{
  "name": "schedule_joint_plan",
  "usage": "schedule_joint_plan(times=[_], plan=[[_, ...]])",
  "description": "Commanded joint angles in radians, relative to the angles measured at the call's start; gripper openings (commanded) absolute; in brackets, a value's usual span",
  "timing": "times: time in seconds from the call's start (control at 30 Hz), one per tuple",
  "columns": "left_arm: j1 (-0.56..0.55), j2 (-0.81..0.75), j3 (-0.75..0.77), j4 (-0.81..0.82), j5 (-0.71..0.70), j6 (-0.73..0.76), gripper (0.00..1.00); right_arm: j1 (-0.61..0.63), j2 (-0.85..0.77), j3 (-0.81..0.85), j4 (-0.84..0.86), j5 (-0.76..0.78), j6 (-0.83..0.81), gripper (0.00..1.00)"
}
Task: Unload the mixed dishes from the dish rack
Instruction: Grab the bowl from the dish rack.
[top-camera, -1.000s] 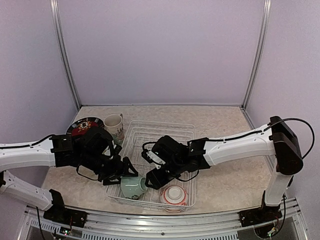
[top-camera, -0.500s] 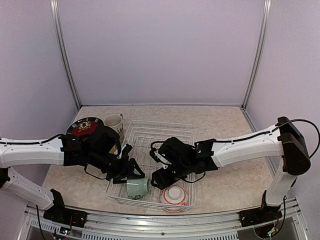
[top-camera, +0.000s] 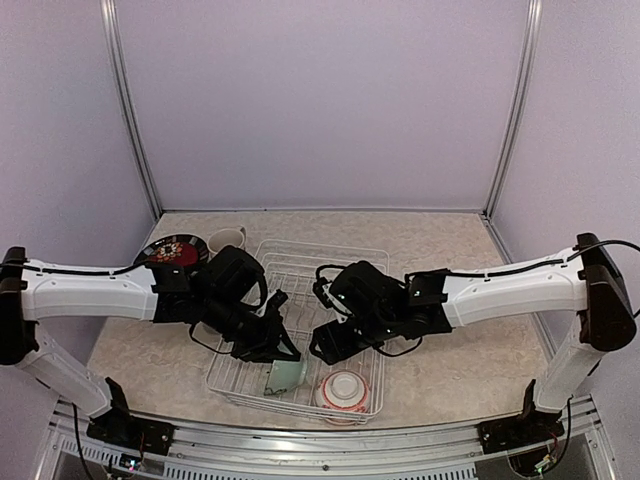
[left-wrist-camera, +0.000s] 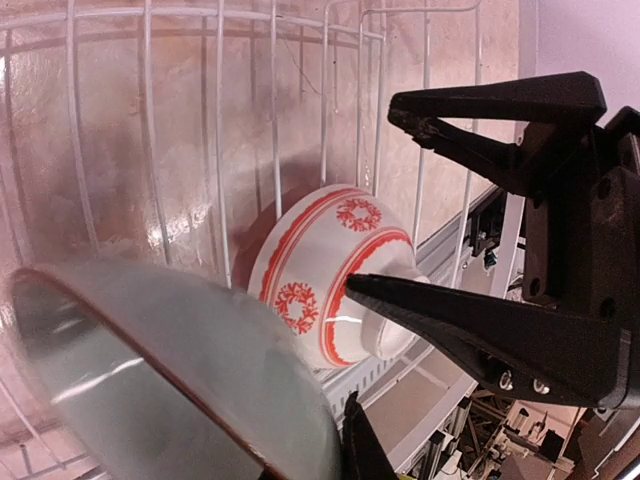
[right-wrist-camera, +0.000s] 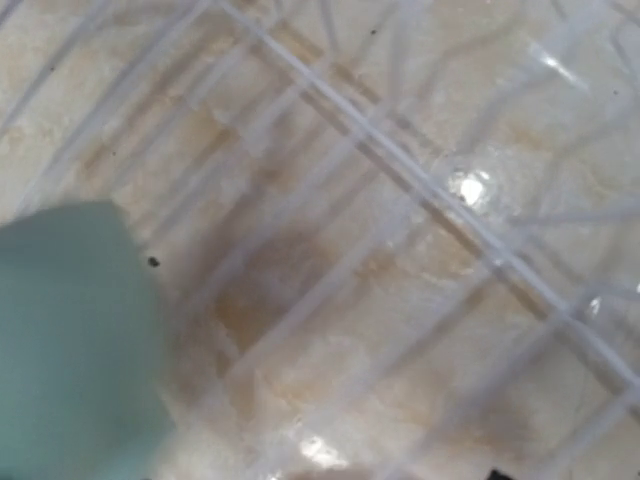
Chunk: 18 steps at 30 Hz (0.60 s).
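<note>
Grip first: my left gripper (top-camera: 285, 350) is closed on the rim of the pale-green bowl (top-camera: 287, 376), low in the middle of the overhead view, at the near end of the dish rack (top-camera: 300, 272). The bowl hangs tilted under my fingertips. From my left wrist the same bowl fills the lower left corner, blurred and very close, with a thin brown line along its rim. Only a sliver of one of my black fingers shows at the bottom edge, right against that rim.

My right gripper (left-wrist-camera: 372, 195) stands open with nothing between its jaws. In the left wrist view it takes the right side of the frame, its two long black fingers spread wide and pointing left. Behind them the red-and-white bowl (left-wrist-camera: 325, 280) lies inside the rack, just beside the green one. From overhead my two grippers sit close together above the rack's middle, with a small gap between them.

My right wrist view is blurred: white rack wires cross the marbled table (top-camera: 450, 350), and a pale-green mass fills the lower left corner. I cannot make out my own fingers there.

Outside the rack, at the left of the overhead view, the red floral plate (top-camera: 168, 252) lies on the table, and the mug (top-camera: 226, 238) stands beside it, partly hidden behind my left arm.
</note>
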Motion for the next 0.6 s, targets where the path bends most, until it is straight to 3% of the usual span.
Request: schedule_joint_plan(times=[0.0,0.07,0.43,0.57], plan=[[0.004,0.039,0.05,-0.017,0.033,0.034,0.04,-0.007,-0.041,-0.007,-0.024,0.039,0.009,0.68],[0.003,0.06,0.066,-0.016,0.052,0.037,0.0,-0.007,-0.05,-0.003,-0.03,0.057,0.008,0.68],[0.029,0.013,0.183,-0.042,0.223,0.134,0.0,-0.011,-0.082,0.021,-0.047,0.147,0.002,0.69],[0.03,-0.044,0.264,-0.153,0.173,0.222,0.0,-0.011,-0.106,0.026,-0.046,0.194,-0.002,0.7]])
